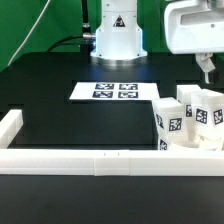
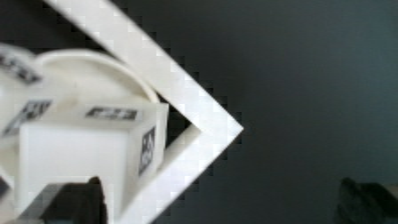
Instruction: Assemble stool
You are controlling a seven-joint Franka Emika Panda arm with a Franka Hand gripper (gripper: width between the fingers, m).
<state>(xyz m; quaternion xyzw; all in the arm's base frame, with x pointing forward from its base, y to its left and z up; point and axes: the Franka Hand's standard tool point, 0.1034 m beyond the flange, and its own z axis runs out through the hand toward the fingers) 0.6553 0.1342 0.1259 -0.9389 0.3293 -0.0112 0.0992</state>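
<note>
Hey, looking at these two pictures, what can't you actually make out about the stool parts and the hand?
- Seat: only a blurred curved edge shows in the wrist view; in the exterior view the legs hide it.
- Leg count: the cluster overlaps and the exterior view's right edge cuts it off.
- Hand: the exterior view's right edge crops it; in the wrist view only dark fingertips show.
- Socket holes: none visible.

Exterior light: bright overhead light is washing out the white legs and rail.
Tabletop: staying dark, showing faint sheen.
Wrist view: everything is blurring softly; fingers are smearing dark.
</note>
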